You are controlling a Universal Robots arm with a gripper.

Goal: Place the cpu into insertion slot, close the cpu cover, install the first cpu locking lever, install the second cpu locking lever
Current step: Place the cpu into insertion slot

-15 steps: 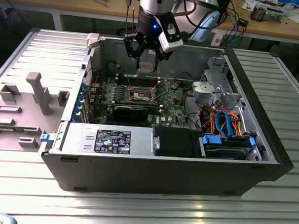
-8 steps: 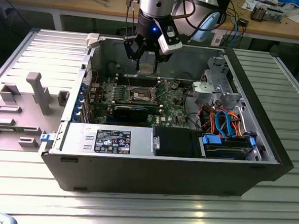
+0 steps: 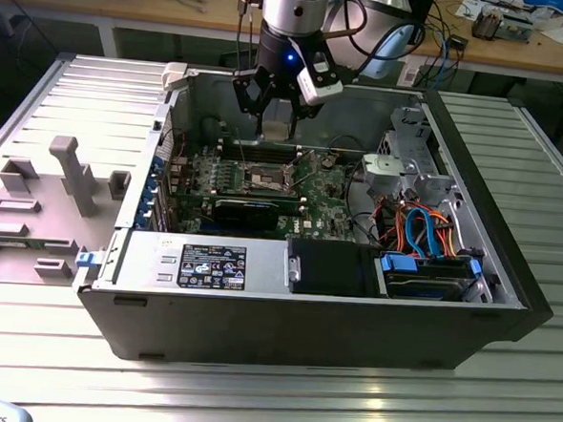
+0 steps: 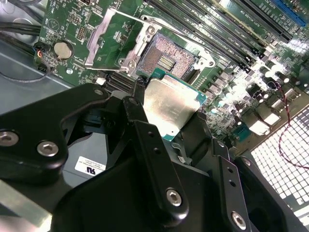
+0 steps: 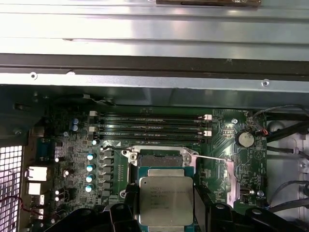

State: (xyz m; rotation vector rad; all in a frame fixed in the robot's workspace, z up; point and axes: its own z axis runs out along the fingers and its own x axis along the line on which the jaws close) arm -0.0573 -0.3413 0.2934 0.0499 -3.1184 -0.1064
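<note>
The gripper (image 4: 166,112) is clenched on the cpu (image 4: 170,104), its black fingers (image 4: 145,140) pressing on two opposite edges of the chip, whose dull silver top faces up. The chip hangs in the air just short of the insertion slot (image 4: 169,59) and is not seated. The slot's dark contact field lies bare inside its silvery rim.

Right beside the slot, the cpu cover (image 4: 112,41) is swung open and lies away from the recess, on the side toward the coin cell (image 4: 63,49). On another side of the slot run the long black memory slots (image 5: 149,124), parallel to its edge. All of this sits on the green motherboard (image 3: 323,190).

In the exterior view, the arm reaches down into an open computer case (image 3: 302,337) above the slot. The case lies flat on a ribbed metal table (image 3: 251,391).
</note>
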